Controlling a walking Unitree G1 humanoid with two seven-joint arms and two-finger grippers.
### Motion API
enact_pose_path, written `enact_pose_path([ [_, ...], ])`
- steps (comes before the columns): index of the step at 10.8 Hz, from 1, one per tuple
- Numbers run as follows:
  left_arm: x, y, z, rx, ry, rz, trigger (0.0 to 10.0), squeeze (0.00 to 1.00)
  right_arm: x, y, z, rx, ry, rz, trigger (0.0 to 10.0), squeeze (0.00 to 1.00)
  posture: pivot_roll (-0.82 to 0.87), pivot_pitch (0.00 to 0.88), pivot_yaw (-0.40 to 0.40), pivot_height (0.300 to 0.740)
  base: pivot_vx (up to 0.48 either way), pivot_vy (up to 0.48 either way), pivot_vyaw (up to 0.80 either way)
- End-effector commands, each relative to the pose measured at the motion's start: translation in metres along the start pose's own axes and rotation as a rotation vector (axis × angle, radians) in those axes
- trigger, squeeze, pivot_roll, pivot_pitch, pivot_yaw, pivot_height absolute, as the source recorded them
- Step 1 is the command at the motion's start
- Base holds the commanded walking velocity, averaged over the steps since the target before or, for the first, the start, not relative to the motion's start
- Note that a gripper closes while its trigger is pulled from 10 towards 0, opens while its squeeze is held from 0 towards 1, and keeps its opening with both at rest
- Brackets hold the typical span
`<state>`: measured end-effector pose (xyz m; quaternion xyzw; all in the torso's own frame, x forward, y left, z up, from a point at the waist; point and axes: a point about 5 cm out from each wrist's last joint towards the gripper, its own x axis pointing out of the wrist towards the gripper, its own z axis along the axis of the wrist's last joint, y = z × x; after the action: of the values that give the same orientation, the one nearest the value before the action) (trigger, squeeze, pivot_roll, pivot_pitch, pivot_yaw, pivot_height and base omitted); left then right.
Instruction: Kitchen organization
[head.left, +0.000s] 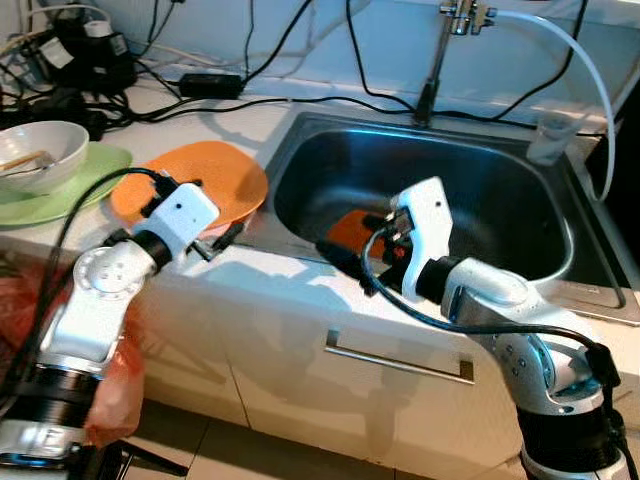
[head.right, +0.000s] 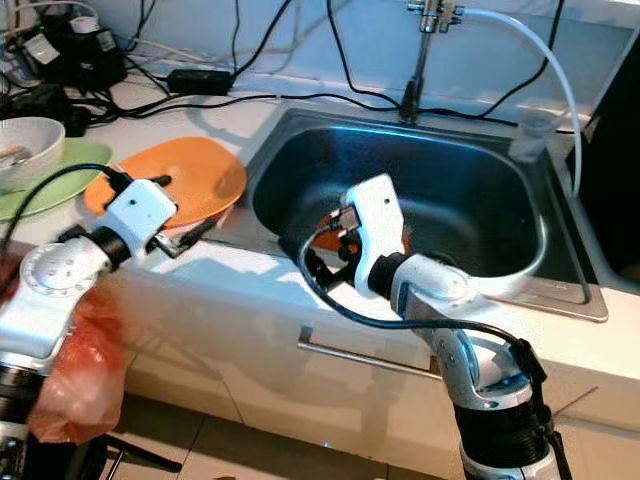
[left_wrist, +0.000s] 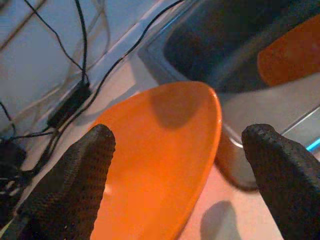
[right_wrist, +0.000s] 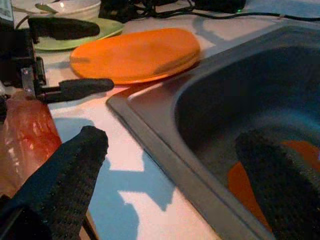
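— Nearest to the camera I see the two silver arms. What can go wrong from this position?

— Look first at the left gripper (head.left: 222, 238). Its fingers (left_wrist: 75, 180) are spread apart and hold nothing, and they point at the orange plate (head.left: 190, 182) on the counter (head.left: 270, 265), just in front of the tips. My worry is that one finger pushes the rim instead of going under it. Then the plate can slide toward the sink (head.left: 560, 285), because its far edge already lies very close to the steel rim.

— And the right gripper (head.left: 345, 258)?

— It is also released, the fingers (right_wrist: 65, 180) wide, one on each side of the near wall of the sink. Below and beyond it, on the sink bottom, lies a second orange plate (right_wrist: 300, 155). If the gripper goes down too straight, a finger can strike the steel edge.

— How does the plate on the counter look?

— Flat, smooth, bright orange, with a low raised edge; I judge it is slippery to pinch. Further from the left gripper there is a white bowl (head.left: 42, 152) on a green plate (head.left: 60, 195), and behind them many black cables (head.left: 200, 85). An arm lifting too wide can catch them.

— And the faucet (head.left: 440, 55)?

— It stands far behind the sink, with a white hose (head.left: 590, 70). I think it is no danger now.
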<state>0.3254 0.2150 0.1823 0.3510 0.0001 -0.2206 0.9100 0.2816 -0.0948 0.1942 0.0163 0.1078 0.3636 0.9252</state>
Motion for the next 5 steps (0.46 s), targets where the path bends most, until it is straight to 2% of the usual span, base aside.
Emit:
enact_pose_path([
  [1,-0.001,0.002,0.000,0.050,0.003,-0.021,10.0,0.00,-0.002,0.003,0.002,-0.017,0.000,0.015,10.0,0.00,0.08,0.026,-0.015,0.740,0.000,0.000,0.00],
  [5,-0.007,0.013,-0.013,0.176,0.046,-0.052,10.0,0.00,-0.002,0.002,0.004,-0.026,-0.006,0.000,10.0,0.00,0.08,0.027,-0.014,0.740,0.000,0.000,0.00],
])
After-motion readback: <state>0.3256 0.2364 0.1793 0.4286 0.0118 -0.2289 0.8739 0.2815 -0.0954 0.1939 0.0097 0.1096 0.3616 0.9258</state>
